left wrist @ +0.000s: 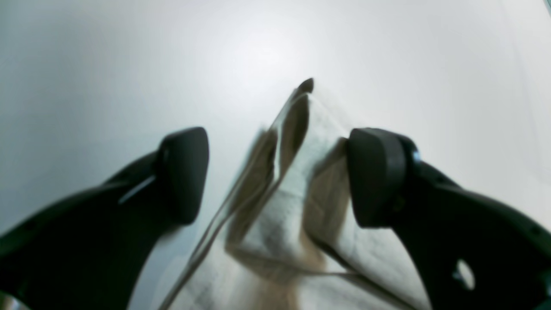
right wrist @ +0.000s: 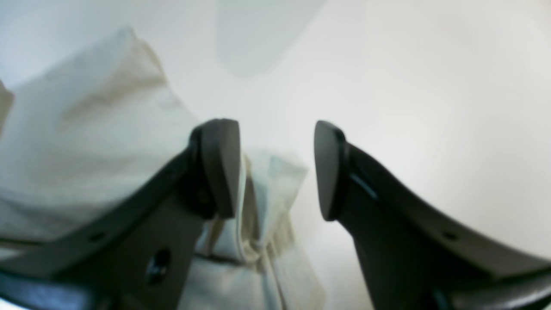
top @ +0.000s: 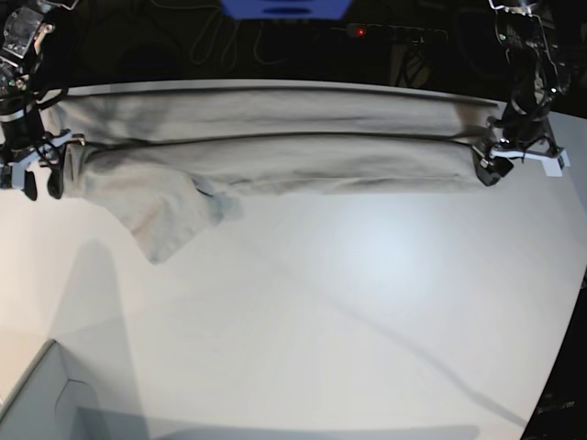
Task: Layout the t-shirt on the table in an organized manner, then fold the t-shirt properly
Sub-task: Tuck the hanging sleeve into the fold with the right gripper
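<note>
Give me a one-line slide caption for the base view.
T-shirt stretched in a long band across the table, an open pincer at each end.

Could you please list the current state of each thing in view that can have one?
Plain light grey-beige cotton t-shirt: stretched in a long folded band across the table's far side, one sleeve sticking out toward the camera.
Black left gripper: open, jaws either side of a bunched shirt end.
Black right gripper: open, nothing between its jaws.
Large matte white table: carries the shirt.
</note>
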`<control>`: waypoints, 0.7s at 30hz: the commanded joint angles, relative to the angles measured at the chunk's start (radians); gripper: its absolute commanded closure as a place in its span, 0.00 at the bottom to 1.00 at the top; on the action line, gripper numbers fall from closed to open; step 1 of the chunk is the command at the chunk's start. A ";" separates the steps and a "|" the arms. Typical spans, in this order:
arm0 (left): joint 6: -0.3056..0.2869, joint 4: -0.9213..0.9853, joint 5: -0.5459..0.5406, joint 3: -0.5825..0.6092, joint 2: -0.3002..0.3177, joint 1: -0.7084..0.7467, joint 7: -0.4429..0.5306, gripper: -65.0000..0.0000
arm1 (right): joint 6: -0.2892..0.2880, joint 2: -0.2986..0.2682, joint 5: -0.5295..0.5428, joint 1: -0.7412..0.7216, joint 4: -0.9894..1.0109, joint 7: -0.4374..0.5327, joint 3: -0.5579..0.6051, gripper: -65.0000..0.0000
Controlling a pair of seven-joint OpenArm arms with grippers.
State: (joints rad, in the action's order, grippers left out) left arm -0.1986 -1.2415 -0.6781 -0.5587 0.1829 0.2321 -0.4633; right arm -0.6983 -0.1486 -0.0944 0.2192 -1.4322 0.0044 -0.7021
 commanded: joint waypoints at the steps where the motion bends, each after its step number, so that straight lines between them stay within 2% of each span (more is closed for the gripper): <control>1: 0.014 -0.001 0.005 0.001 0.005 0.005 -0.035 0.25 | 0.000 -0.013 0.018 -0.005 -0.029 0.027 -0.003 0.56; 5: 0.014 -0.001 0.005 0.001 0.005 0.005 -0.033 0.25 | 0.000 -0.009 0.014 -0.057 -0.032 -0.004 0.048 0.56; 10: 0.014 -0.001 0.007 0.001 0.005 0.005 -0.035 0.25 | 0.000 -0.042 0.012 -0.195 -0.002 -0.234 0.239 0.47; 12: 0.014 -0.001 0.010 0.001 0.005 0.003 -0.035 0.25 | 0.000 -0.059 0.012 -0.267 0.063 -0.297 0.305 0.46; 21: 0.014 -0.001 0.007 -0.004 0.005 0.003 -0.035 0.25 | 0.000 -0.072 0.011 -0.468 0.431 -0.317 0.433 0.46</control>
State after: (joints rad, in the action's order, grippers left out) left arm -0.1959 -1.2423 -0.6781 -0.5613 0.1829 0.2291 -0.4667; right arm -0.6983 -0.2070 -0.0986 -0.2237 -0.9798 -0.3401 -0.2657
